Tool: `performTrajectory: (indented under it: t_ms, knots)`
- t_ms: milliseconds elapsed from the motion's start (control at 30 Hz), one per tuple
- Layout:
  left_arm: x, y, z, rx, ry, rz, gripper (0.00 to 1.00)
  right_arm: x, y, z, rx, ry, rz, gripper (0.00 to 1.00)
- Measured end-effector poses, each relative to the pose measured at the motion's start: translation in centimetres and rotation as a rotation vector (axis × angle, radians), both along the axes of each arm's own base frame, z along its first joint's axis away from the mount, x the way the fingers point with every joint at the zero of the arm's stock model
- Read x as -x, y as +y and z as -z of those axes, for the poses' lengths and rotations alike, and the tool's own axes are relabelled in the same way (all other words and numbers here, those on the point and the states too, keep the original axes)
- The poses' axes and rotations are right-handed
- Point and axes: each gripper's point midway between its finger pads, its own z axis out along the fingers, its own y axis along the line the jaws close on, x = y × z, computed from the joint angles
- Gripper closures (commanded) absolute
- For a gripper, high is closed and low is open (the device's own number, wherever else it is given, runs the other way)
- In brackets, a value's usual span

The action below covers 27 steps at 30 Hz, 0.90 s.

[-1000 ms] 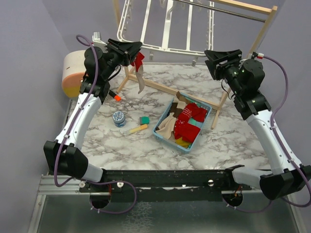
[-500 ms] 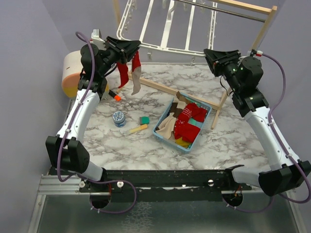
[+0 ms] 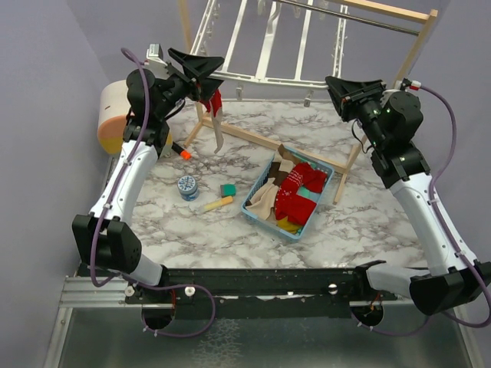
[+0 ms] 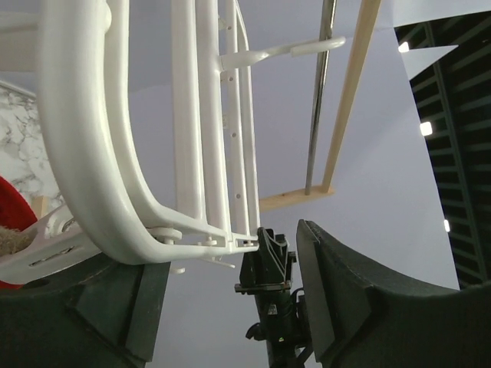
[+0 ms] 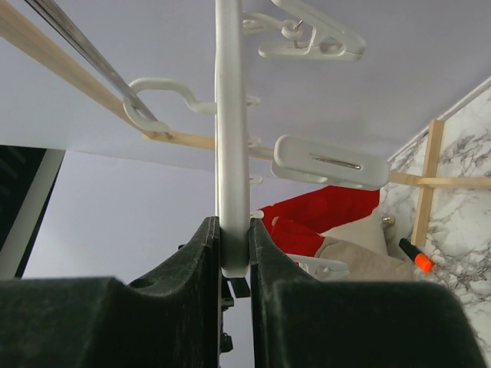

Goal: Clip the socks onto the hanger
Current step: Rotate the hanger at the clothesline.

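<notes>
I am seeing the right gripper [image 5: 232,230] pinching one white bar of the hanger [image 3: 265,46]; in the right wrist view its two fingers are pressing against the bar from both sides with no gap showing. The hanger is filling the top centre of the overhead frame, its hook [image 5: 161,83] catching the metal rod [image 5: 84,55] of the wooden stand [image 3: 399,11]. The left gripper [image 3: 201,64] is sitting at the hanger's lower left corner, upper left of centre overhead, with its jaws standing wide apart: in the left wrist view the rounded corner is passing between the fingers, nothing clamped. A red and beige sock [image 3: 216,115] is dangling just below that corner; a clip [image 4: 46,247] seems to be gripping it, though only a sliver is showing at the left edge of the left wrist view, so I am not sure. The other socks [image 3: 295,192] are lying heaped in the light-blue basket [image 3: 248,207] right of centre on the marble table [image 3: 192,230]. Left of the basket a round tin [image 3: 188,186], a teal block [image 3: 228,189] and a yellow stick [image 3: 218,203] are lying close together, with an orange-tipped marker [image 3: 182,152] farther up.
</notes>
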Motion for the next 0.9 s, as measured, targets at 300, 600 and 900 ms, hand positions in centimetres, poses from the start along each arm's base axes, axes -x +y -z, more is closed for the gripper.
performTrajectory:
  t_ms: [300,600,900]
  knots:
    - [2.7,0.5,-0.2,-0.024,-0.036,-0.007,0.27,1.8,0.0,-0.9,-0.008,-0.012,-0.026,0.98]
    - [4.8,-0.6,1.9,-0.044,-0.011,0.01,0.27,3.0,0.6,-0.5,0.015,-0.011,-0.077,0.97]
    - [6.2,-4.2,2.4,-0.069,-0.007,0.055,0.32,3.4,1.5,0.2,0.022,0.003,-0.129,0.97]
